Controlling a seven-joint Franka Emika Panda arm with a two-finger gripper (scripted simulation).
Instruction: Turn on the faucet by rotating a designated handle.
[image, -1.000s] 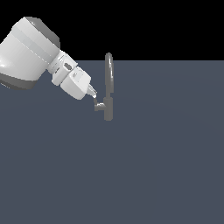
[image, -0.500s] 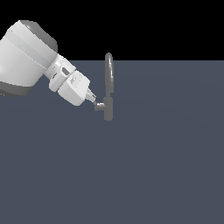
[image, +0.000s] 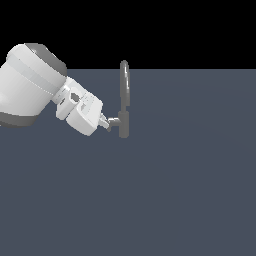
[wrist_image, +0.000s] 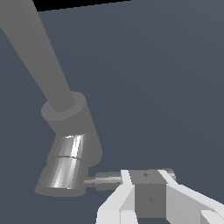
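Observation:
The grey faucet stands upright in the exterior view, its narrow arched spout rising above the short body. The handle juts from the body toward the exterior view's left. My gripper sits at the handle's outer end, touching it. In the wrist view the thin lever rod of the handle runs from a shiny stub on the faucet. It passes just behind my fingertips, which look shut together and pressed against the rod rather than clamped around it.
A flat dark grey floor spreads all around the faucet. The bulky white arm fills the exterior view's upper left.
My gripper tip has sunk lower beside the faucet body over the last second. The handle's outer end has gone down with it. The spout and body have not moved.

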